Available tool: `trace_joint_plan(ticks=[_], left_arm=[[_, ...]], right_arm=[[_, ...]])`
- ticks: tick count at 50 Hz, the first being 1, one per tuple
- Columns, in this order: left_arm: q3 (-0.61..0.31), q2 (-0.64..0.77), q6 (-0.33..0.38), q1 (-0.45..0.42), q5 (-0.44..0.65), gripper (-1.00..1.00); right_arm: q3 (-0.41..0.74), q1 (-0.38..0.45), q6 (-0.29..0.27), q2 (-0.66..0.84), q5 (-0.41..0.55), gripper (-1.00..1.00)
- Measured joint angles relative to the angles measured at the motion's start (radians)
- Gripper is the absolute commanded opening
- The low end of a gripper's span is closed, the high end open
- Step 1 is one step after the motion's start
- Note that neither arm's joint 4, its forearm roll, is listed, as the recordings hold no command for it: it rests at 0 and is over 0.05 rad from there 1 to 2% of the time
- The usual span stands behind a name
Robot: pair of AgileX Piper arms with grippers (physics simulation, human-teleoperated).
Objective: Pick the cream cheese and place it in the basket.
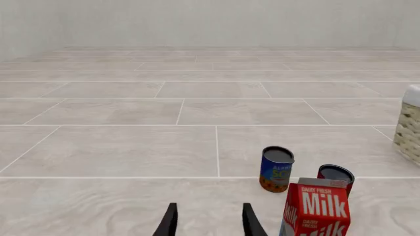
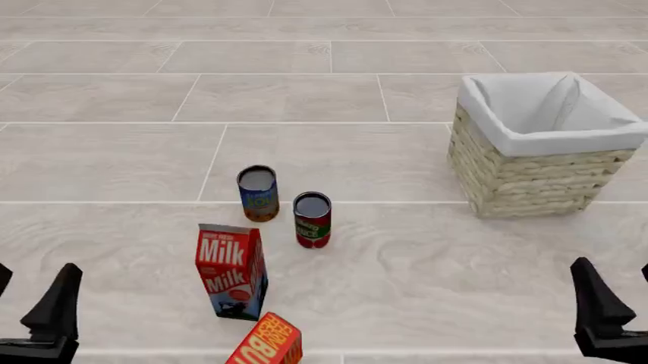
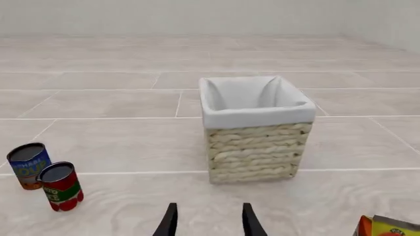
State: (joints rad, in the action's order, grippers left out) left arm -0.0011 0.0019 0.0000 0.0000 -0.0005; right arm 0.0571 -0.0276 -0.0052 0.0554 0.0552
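The cream cheese shows in none of the views. The basket [image 2: 535, 174], woven straw with a white cloth lining, stands on the floor at the right; it also fills the middle of the right wrist view [image 3: 253, 147], and its edge shows in the left wrist view [image 1: 410, 130]. My left gripper [image 2: 26, 303] is low at the near left, open with nothing between its fingers [image 1: 169, 222]. My right gripper [image 2: 620, 299] is at the near right, in front of the basket, also open and empty [image 3: 208, 221].
A red-and-blue milk carton [image 2: 232, 271] stands at near centre-left, with a red-orange box [image 2: 267, 343] just in front of it. Behind them stand a blue can [image 2: 258, 192] and a red can [image 2: 312, 219]. An orange-yellow package [image 3: 388, 227] shows at the right wrist view's edge.
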Motion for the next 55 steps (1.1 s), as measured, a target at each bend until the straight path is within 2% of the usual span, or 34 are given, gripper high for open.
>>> trace_joint_plan(ticks=[14,23,30,43,55], left_arm=[[-0.002,0.004,0.000,0.000,-0.001,1.00],[-0.003,0.005,0.000,0.000,-0.001,1.00],[-0.003,0.005,0.000,0.000,-0.001,1.00],[-0.003,0.006,0.000,0.000,-0.001,1.00],[-0.003,0.006,0.000,0.000,-0.001,1.00]], right_arm=[[-0.021,0.035,-0.013,-0.039,-0.021,1.00],[0.022,0.053,-0.030,-0.047,0.019,1.00],[0.088,0.064,-0.031,-0.051,0.086,1.00],[0.257,0.079,-0.033,-0.051,0.265,1.00],[0.380,0.114,-0.104,0.026,0.420,1.00]])
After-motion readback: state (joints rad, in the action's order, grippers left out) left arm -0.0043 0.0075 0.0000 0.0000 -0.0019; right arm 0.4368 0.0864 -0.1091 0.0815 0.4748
